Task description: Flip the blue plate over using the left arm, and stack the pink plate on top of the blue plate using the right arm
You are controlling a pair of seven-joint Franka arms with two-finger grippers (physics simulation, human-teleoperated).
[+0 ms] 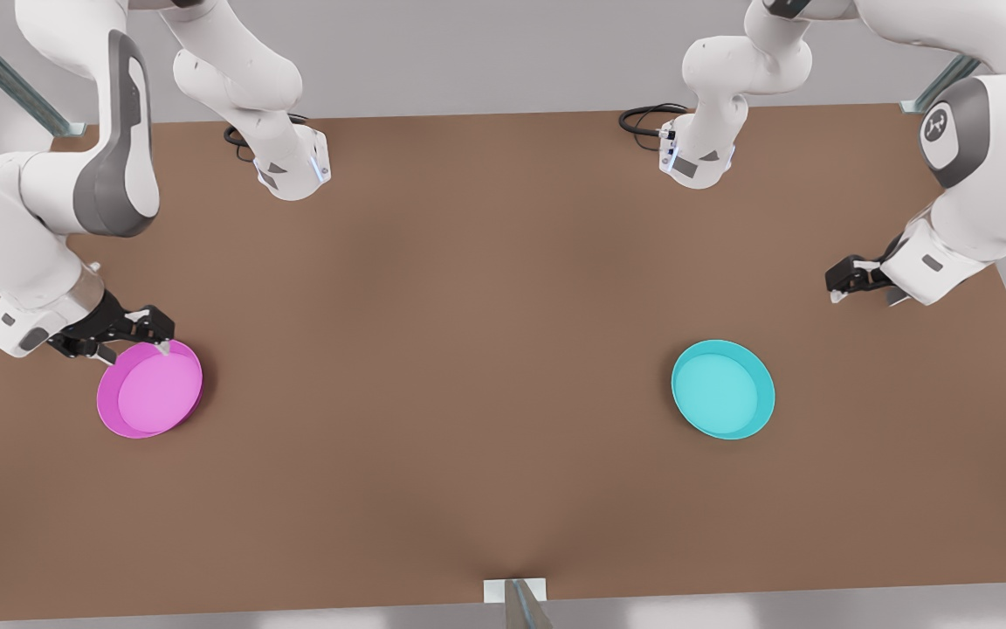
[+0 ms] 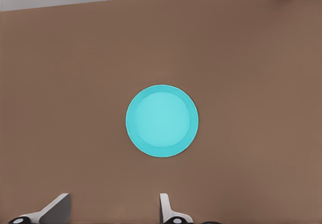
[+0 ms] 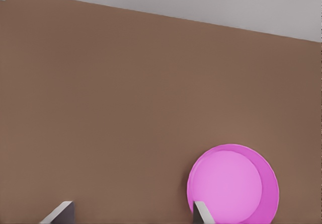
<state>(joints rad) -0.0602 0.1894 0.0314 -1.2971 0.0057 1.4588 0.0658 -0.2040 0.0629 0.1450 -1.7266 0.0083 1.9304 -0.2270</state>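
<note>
Turquoise, round and shallow, the blue plate (image 1: 723, 389) lies rim-up on the brown desk (image 1: 468, 349), well apart from the left gripper (image 1: 837, 288), whose fingers stand apart. The right gripper (image 1: 158, 339), also spread, hovers at the rim of the magenta pink plate (image 1: 150, 389). Both plates look stiff, light and slippery; the raised rim seems the best hold.

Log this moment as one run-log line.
left gripper: open, apart from blue plate | right gripper: open, at pink plate rim | both plates rim-up, unstacked on table
</note>
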